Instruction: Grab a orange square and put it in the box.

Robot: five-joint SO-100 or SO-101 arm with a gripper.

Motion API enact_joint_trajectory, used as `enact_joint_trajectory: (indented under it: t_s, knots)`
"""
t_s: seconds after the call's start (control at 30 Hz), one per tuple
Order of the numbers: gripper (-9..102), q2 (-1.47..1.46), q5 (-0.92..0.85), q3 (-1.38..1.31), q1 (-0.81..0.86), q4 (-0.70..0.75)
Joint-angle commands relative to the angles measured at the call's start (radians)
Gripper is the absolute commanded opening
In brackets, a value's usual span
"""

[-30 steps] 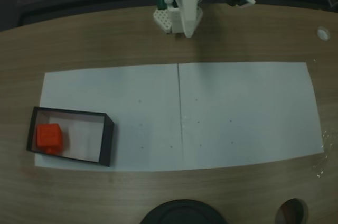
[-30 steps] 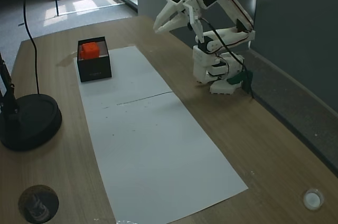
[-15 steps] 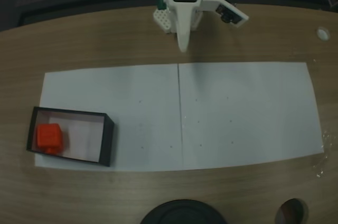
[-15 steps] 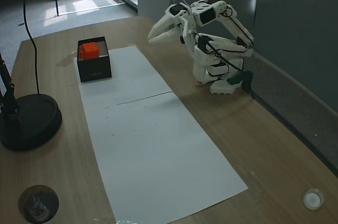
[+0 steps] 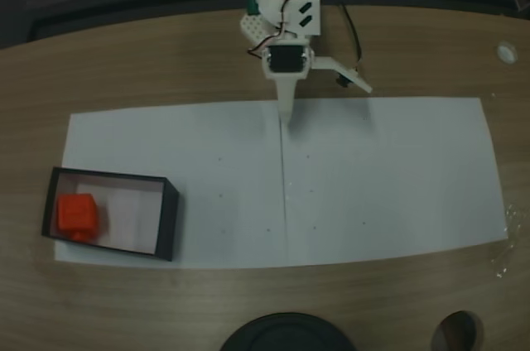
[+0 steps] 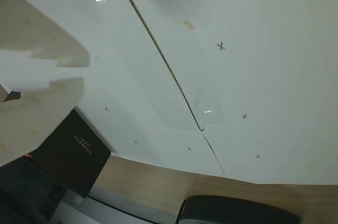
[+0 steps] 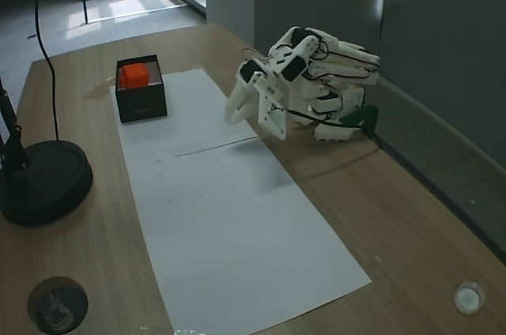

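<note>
Nothing about the orange square (image 5: 77,214) has changed since a second ago: it lies inside the box (image 5: 170,223), against the left end in the fixed view from above, touching the pale floor. What has moved is the arm. It was folded high at the far edge of the desk (image 5: 166,61) with its gripper (image 5: 286,115) lifted; now it has swung forward and down, so the tip hangs over the far edge of the white paper sheet (image 5: 389,177), right at the seam between the two sheets, well apart from the box.

The box itself sits at the near-left corner of the paper in that view, unmoved. From the side fixed view the orange square (image 7: 134,75) shows bright above the black walls of the box (image 7: 142,106), while the gripper (image 7: 235,111) points down toward the paper with its fingers drawn nearly together and nothing between them. In the wrist view a pale finger (image 6: 37,49) fills the left edge, with a black box wall (image 6: 68,150) beyond and only bare paper ahead.

Judging by this, the placing is done; the arm seems to be settling to rest or starting toward another pick, though I cannot tell which.
</note>
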Motion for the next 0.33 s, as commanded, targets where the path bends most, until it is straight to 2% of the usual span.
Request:
enact_joint_trajectory:
  t_s: [0.0, 0.1, 0.3]
  knots:
    - [0, 0.023, -0.006, -0.044, -0.009, 0.074]
    - [0, 0.023, -0.008, -0.089, -0.058, 0.236]
    - [0, 0.023, -0.006, -0.091, -0.067, 0.238]
